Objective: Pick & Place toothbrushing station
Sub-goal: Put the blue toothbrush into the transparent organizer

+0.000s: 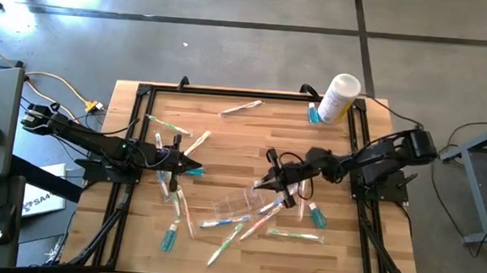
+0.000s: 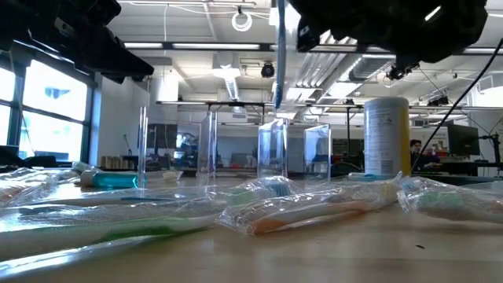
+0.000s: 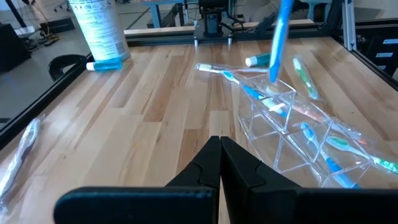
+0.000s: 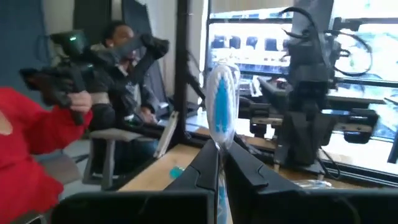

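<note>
One toothbrush [image 4: 221, 106] between right tool [image 4: 220, 163] fingers

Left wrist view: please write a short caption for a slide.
Right gripper lowers a blue toothbrush into the clear organizer.

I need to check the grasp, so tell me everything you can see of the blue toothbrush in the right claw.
The blue toothbrush is slim, plastic-looking and sealed in a clear wrapper. The right claw is shut on it, pinching it between both fingers, one end sticking out past them. It hangs almost upright, slightly tilted, its lower tip just over the clear divided organizer near the table's middle. Whether the tip touches the organizer cannot be told.
</note>
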Robot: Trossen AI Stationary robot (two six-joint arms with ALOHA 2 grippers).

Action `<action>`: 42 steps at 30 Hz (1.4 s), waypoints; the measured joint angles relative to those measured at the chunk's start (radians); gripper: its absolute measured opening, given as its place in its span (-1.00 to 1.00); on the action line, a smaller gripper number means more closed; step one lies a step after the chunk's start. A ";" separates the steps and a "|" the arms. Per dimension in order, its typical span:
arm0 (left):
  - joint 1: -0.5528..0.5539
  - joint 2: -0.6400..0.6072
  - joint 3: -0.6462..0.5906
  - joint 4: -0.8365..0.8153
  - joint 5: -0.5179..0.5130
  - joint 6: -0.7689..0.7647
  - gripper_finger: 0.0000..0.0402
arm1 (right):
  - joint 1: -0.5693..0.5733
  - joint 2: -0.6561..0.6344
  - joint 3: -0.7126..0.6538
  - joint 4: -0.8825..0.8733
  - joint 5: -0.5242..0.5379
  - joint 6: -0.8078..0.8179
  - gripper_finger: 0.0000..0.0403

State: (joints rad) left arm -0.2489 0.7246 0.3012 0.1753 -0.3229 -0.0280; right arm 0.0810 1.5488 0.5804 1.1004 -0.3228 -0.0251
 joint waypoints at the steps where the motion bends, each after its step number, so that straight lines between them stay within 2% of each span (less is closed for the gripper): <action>1: 0.000 0.000 0.000 0.000 0.000 -0.002 -1.00 | -0.008 0.013 0.000 0.003 0.001 0.002 -0.98; 9: 0.000 0.000 0.000 0.000 0.000 -0.003 -1.00 | -0.048 0.106 0.000 0.016 0.024 0.033 -0.98; 14: 0.000 0.000 0.000 -0.004 0.000 -0.003 -1.00 | -0.051 0.107 0.000 0.011 0.136 0.024 -0.98; 20: 0.000 0.000 0.000 -0.019 0.000 -0.004 -1.00 | -0.050 0.107 0.000 -0.020 0.224 0.017 -0.98; 26: 0.000 0.000 0.000 -0.021 0.000 -0.007 -1.00 | -0.042 0.107 0.000 -0.073 0.372 -0.008 -0.98; 29: 0.000 0.000 0.000 -0.021 0.000 -0.007 -1.00 | -0.034 0.107 0.000 -0.097 0.465 -0.029 -0.98; 39: 0.000 0.000 0.000 -0.021 0.000 -0.007 -1.00 | 0.049 0.107 0.000 -0.159 0.923 -0.169 -0.98; 42: 0.000 0.000 0.000 -0.020 0.000 -0.007 -1.00 | 0.079 0.107 0.000 -0.180 1.024 -0.207 -0.98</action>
State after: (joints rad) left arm -0.2489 0.7246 0.3012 0.1551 -0.3233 -0.0349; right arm 0.1598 1.6554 0.5808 0.9209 0.7012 -0.2321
